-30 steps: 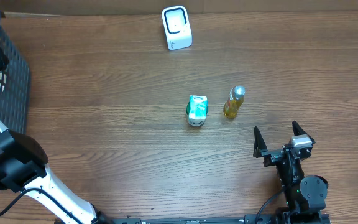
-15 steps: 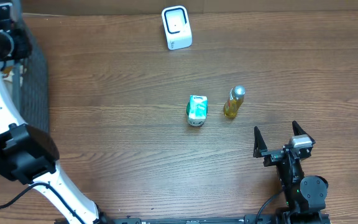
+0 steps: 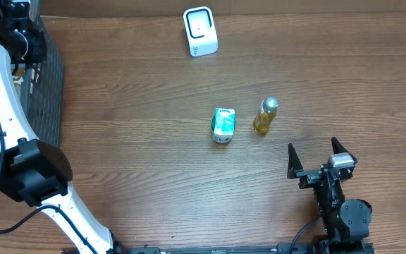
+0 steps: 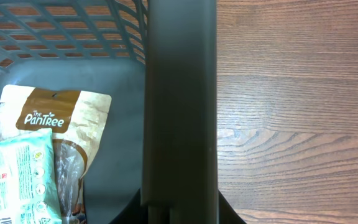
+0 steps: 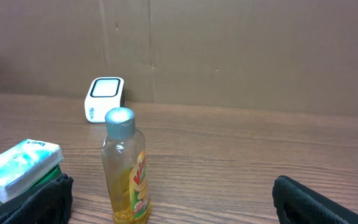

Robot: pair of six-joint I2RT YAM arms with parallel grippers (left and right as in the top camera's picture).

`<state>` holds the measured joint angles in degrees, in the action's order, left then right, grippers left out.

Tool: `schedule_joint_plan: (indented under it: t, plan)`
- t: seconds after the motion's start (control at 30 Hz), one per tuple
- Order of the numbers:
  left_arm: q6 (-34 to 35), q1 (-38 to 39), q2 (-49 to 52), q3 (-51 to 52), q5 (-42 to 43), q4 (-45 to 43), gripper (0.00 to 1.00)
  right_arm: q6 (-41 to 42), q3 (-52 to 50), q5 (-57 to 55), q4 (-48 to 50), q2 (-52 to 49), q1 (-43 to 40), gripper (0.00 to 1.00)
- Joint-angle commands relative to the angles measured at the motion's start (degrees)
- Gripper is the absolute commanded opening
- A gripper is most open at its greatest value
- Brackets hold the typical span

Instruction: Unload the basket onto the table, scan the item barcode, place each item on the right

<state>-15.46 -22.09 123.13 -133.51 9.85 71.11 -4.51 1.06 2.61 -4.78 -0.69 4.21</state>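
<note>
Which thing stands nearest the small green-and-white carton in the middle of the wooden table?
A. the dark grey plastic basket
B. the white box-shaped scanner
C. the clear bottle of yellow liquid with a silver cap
C: in the overhead view the clear bottle of yellow liquid with a silver cap stands just beside the small green-and-white carton, while the white box-shaped scanner and the dark grey plastic basket sit much farther off.

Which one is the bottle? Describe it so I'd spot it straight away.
On the wooden table, two small items stand close together near the middle. The bottle is the one nearer the table's right side: upright, clear, filled with yellow liquid, with a silver cap, unlike the squat white-and-green packet beside it.
</note>
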Motion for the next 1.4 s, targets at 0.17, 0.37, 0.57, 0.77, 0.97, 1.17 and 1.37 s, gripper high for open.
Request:
schedule_joint_plan:
  t: [0.17,0.37,0.57,0.77,0.97,1.17,1.37]
  plan:
    - [-1.29,0.33,-3.06,0.22,1.49,-0.83,0.53,-0.04,-0.61,0.07,0.13,0.07,-0.07,1.0]
    - [0.35,-0.85,-3.21,0.22,-0.35,0.61,1.0,-0.04,-0.61,0.07,0.13,0.07,-0.07,1.0]
    - [0.9,-1.42,-5.2,0.22,0.24,0.33,1.0,-0.04,-0.61,0.07,0.13,0.07,-0.07,1.0]
    - [1.27,-2.47,-9.6,0.22,1.92,-1.14,1.0,-0.04,-0.61,0.07,0.13,0.07,-0.07,1.0]
    - [6.84,-5.73,-12.5,0.22,1.79,-0.92,1.0,-0.07,-0.61,0.07,0.13,0.07,-0.07,1.0]
    - [9.81,-8.28,-14.56,0.22,3.37,1.27,1.0,-0.04,-0.61,0.07,0.13,0.07,-0.07,1.0]
    - [13.14,-8.87,-17.68,0.22,4.81,1.75,1.0,-0.04,-0.61,0.07,0.13,0.07,-0.07,1.0]
